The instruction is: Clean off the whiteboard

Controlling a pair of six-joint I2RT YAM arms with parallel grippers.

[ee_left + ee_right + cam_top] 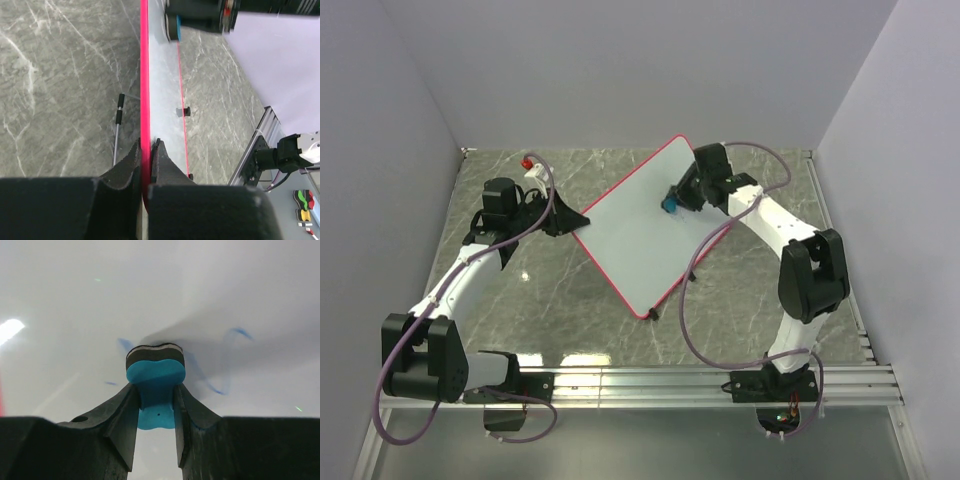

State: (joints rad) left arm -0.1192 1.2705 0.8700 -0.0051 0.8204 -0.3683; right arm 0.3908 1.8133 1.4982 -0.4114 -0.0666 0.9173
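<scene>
The whiteboard (640, 225), white with a thin red frame, is propped up at a tilt, diagonally over the middle of the marble table. My left gripper (572, 222) is shut on its left corner. In the left wrist view the gripper (148, 142) pinches the red frame (145, 90) and the board runs away edge-on. My right gripper (678, 196) is shut on a small blue eraser (670, 206) near the board's far right edge. In the right wrist view the gripper (156, 390) presses the eraser (155, 371) felt-first against the board (75, 300). Faint blue scribbles (220, 388) remain around it.
A red cable plug sits at the back left on the left arm's wrist. Small black feet (692, 275) stick out from the board's near right edge. A thin rod with black sleeves (119, 112) is a leg of the stand behind the board. Aluminium rails (720, 380) run along the near edge.
</scene>
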